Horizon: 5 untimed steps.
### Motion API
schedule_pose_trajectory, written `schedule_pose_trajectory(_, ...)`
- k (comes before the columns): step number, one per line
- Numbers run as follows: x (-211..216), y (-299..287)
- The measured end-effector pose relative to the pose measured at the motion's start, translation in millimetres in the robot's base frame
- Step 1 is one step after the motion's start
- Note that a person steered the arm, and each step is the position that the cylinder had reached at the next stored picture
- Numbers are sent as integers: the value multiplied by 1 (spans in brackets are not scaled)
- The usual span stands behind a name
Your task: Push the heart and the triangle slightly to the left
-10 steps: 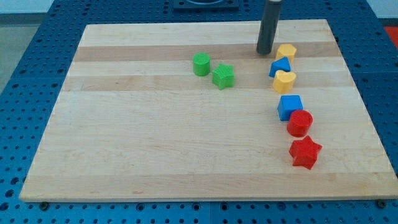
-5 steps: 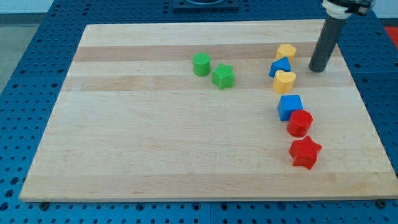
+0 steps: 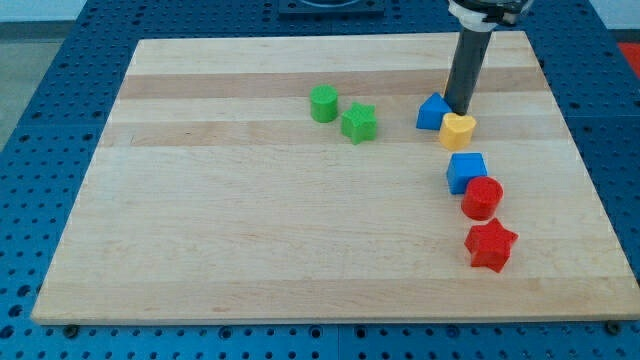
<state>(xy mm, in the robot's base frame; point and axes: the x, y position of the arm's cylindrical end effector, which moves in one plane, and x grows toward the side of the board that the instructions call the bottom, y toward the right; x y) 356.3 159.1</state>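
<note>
The blue triangle (image 3: 432,112) lies in the upper right part of the wooden board (image 3: 250,220). The yellow heart (image 3: 458,130) lies just below and to the right of it, touching it or nearly so. My tip (image 3: 458,111) stands right against the triangle's right side and at the heart's top edge. The dark rod rises from there toward the view's top right.
A green cylinder (image 3: 323,103) and a green star (image 3: 359,122) lie to the left of the triangle. Below the heart, a blue cube (image 3: 466,170), a red cylinder (image 3: 482,197) and a red star (image 3: 490,245) run in a line downward.
My tip has swept from the right of the blocks leftward into the triangle, which slid a little to the left. The yellow block formerly above the triangle no longer shows.
</note>
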Motion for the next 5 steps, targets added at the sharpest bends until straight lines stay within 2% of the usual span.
schedule_pose_trajectory(2, 19, 54)
schedule_pose_trajectory(5, 42, -19)
